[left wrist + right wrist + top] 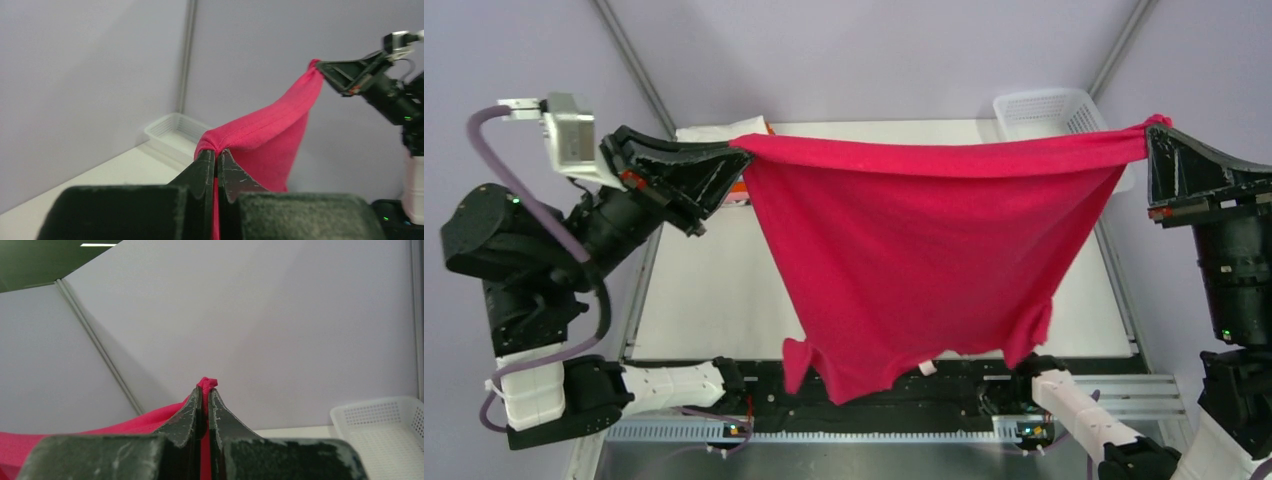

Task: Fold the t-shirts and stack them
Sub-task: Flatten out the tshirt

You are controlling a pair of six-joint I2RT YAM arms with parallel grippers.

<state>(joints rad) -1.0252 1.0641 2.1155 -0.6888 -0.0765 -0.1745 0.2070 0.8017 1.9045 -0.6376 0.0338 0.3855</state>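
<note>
The magenta-red t-shirt (924,250) hangs spread wide in the air, stretched between both grippers, its sleeves dangling over the near edge. My left gripper (736,152) is shut on its left corner, high at the left; in the left wrist view the cloth (260,135) bunches at the tips of the gripper (217,154). My right gripper (1152,132) is shut on the right corner; the right wrist view shows cloth (206,382) pinched between the gripper's fingers (204,391). The stack of folded shirts (729,131) is mostly hidden behind the left gripper.
A white mesh basket (1049,105) stands at the table's back right corner, also in the right wrist view (385,427). The white table (704,290) is walled by grey panels at the sides and back.
</note>
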